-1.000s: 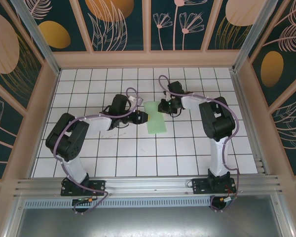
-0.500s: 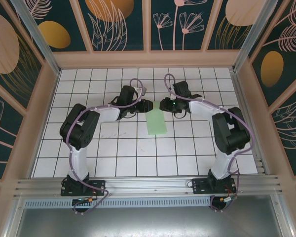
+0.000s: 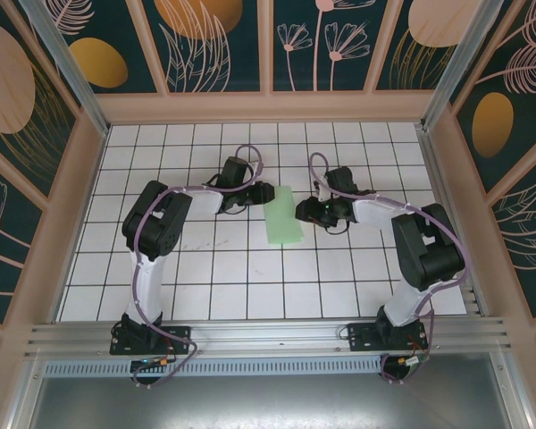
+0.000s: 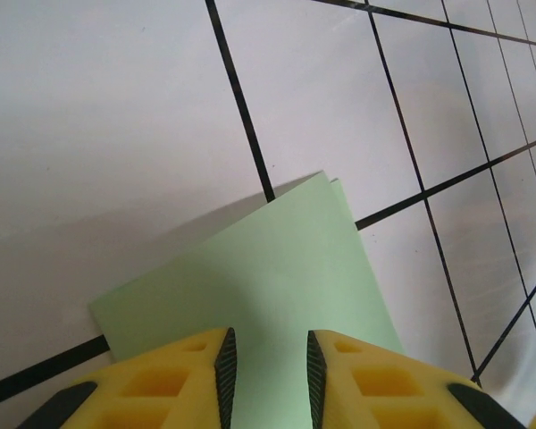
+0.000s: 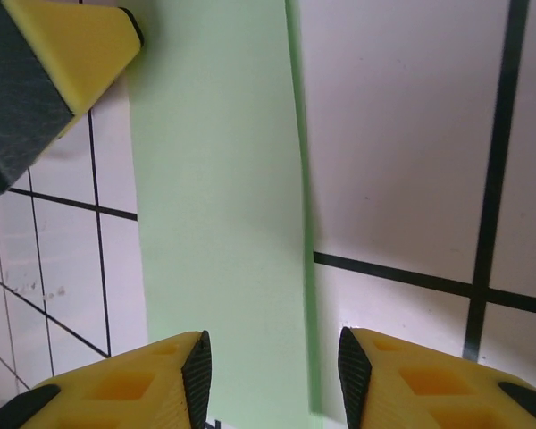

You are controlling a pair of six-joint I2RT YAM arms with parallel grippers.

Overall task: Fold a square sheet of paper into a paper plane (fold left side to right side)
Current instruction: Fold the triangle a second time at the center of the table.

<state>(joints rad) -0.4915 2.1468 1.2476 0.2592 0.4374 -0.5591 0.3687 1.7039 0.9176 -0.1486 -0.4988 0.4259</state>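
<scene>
Since a second ago both arms have shifted: the left gripper has gone from the strip's left edge up to its far-left corner, and the right gripper has dropped from the far end to the middle of the long right edge, its jaws opening on the way. The pale mint-green square sheet of paper, now a narrow doubled strip, lies flat on the white tiled worktop, about mid-width and a little toward the far edge, between the two grippers. Its long axis runs from the far edge toward the near edge, the near end leaning slightly right. From the left wrist I see that gripper over the paper with its jaws a narrow gap apart, holding nothing, and two layers showing at the corner. From the right wrist, that gripper is open, straddling the strip's right edge. By my reckoning the right arm is better placed for that edge. I can read no writing or labels.
</scene>
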